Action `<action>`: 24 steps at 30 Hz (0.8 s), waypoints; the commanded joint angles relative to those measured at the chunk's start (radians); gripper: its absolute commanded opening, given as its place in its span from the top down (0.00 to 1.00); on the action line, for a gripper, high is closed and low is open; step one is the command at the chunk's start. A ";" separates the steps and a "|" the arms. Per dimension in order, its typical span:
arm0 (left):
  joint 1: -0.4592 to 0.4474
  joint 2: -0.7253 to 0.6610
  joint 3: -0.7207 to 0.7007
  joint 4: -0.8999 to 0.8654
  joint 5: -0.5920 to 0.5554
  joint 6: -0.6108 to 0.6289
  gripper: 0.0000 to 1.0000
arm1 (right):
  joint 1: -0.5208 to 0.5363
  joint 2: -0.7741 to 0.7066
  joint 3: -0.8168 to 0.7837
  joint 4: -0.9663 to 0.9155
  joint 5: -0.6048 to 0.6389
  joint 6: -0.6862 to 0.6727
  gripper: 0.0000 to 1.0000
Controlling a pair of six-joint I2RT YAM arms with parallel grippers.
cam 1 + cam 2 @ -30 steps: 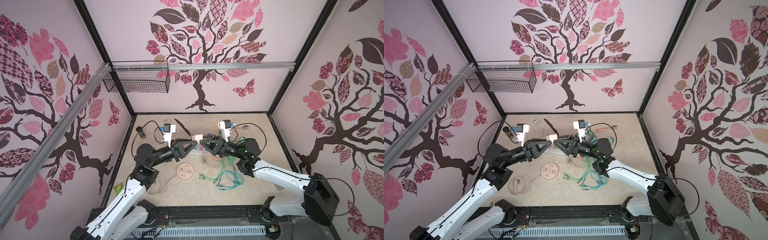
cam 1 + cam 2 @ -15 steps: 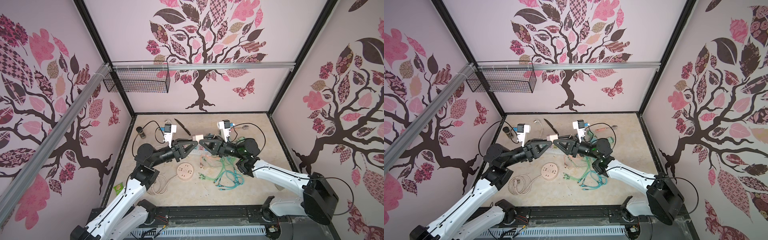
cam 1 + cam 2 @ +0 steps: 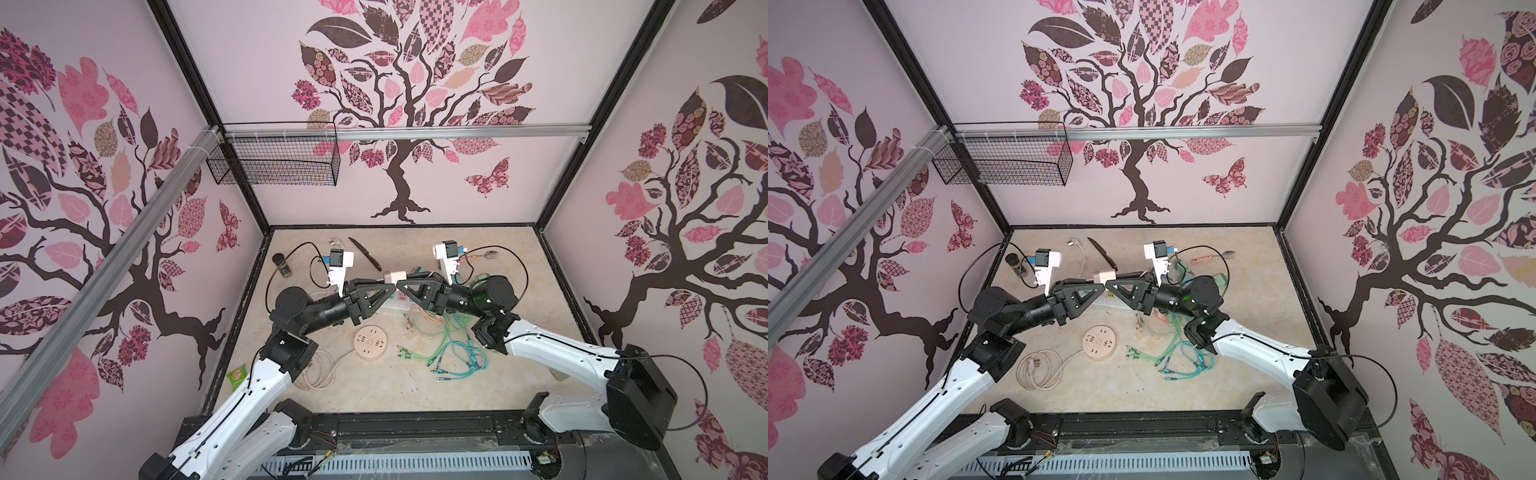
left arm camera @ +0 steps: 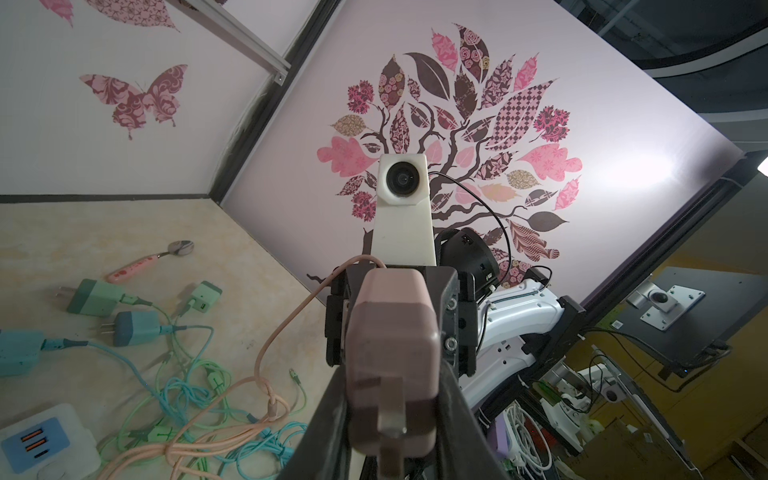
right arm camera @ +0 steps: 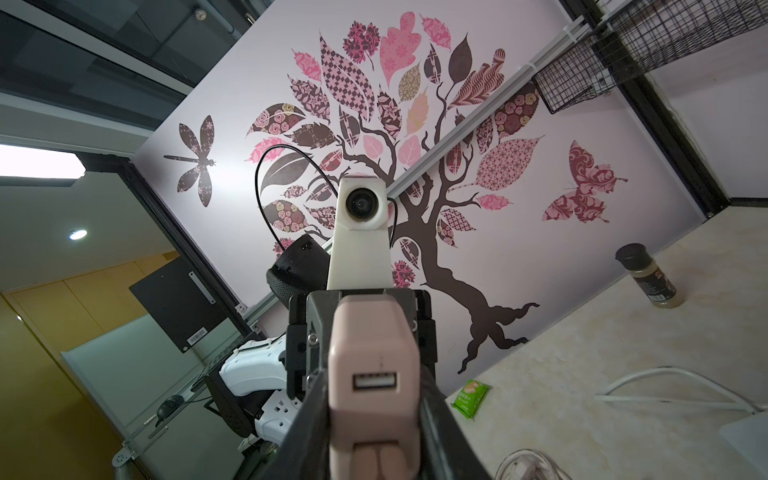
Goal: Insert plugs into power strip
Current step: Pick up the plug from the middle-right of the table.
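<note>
A peach-pink plug (image 3: pixel 395 276) hangs in mid-air above the table's middle, held from both sides. My left gripper (image 3: pixel 390 286) is shut on it, the metal prongs facing the left wrist camera (image 4: pixel 390 419). My right gripper (image 3: pixel 401 285) meets it head-on, its jaws closed against the plug's sides, the USB face (image 5: pixel 374 380) towards it. The plug's pink cable (image 4: pixel 266 345) trails down to the table. The white power strip (image 3: pixel 1111 304) lies under both grippers; its blue end face (image 4: pixel 35 442) shows. Green, mint and teal plugs (image 4: pixel 93 297) lie beyond, cables tangled (image 3: pixel 449 345).
A round peach socket hub (image 3: pixel 370 343) with a coiled cord (image 3: pixel 320 374) lies front left. A spice jar (image 3: pixel 284 266), a black knife (image 3: pixel 365 253) and a spoon (image 3: pixel 486 254) sit at the back. A green packet (image 3: pixel 237 376) lies by the left wall.
The right gripper's jaws have closed in on the pink plug that the left gripper holds. Both arms have stayed almost still.
</note>
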 commanded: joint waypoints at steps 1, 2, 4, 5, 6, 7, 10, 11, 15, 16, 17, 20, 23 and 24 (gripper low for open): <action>-0.004 -0.005 0.019 -0.116 -0.024 0.063 1.00 | 0.009 -0.031 0.051 -0.043 0.018 -0.069 0.77; -0.004 -0.007 0.020 -0.133 -0.027 0.069 1.00 | 0.009 -0.037 0.053 -0.059 0.020 -0.079 0.78; -0.005 -0.005 0.027 -0.170 -0.032 0.080 0.93 | 0.008 -0.048 0.057 -0.093 0.026 -0.101 0.80; -0.003 -0.005 0.034 -0.186 -0.032 0.088 0.92 | 0.009 -0.053 0.059 -0.114 0.030 -0.114 0.81; -0.004 -0.003 0.037 -0.222 -0.032 0.094 0.91 | 0.007 -0.057 0.060 -0.130 0.032 -0.125 0.81; -0.004 -0.004 0.041 -0.245 -0.032 0.100 0.90 | 0.008 -0.062 0.063 -0.148 0.034 -0.135 0.81; -0.004 -0.012 0.046 -0.290 -0.032 0.114 0.83 | -0.005 -0.079 0.068 -0.199 0.036 -0.162 0.83; -0.004 -0.017 0.047 -0.301 -0.034 0.118 0.81 | -0.011 -0.083 0.068 -0.207 0.036 -0.164 0.85; -0.003 -0.045 0.040 -0.357 -0.048 0.138 0.67 | -0.042 -0.103 0.080 -0.267 0.031 -0.188 0.89; -0.003 -0.053 0.036 -0.369 -0.051 0.143 0.63 | -0.041 -0.107 0.092 -0.304 0.035 -0.214 0.89; -0.003 -0.058 0.032 -0.380 -0.052 0.147 0.60 | -0.042 -0.111 0.106 -0.343 0.034 -0.235 0.90; -0.003 -0.082 0.012 -0.405 -0.058 0.154 0.53 | -0.043 -0.116 0.139 -0.420 0.037 -0.289 0.90; -0.003 -0.105 -0.009 -0.418 -0.065 0.157 0.49 | -0.043 -0.115 0.164 -0.471 0.041 -0.322 0.91; -0.003 -0.111 -0.010 -0.423 -0.066 0.159 0.48 | -0.044 -0.113 0.170 -0.480 0.042 -0.328 0.91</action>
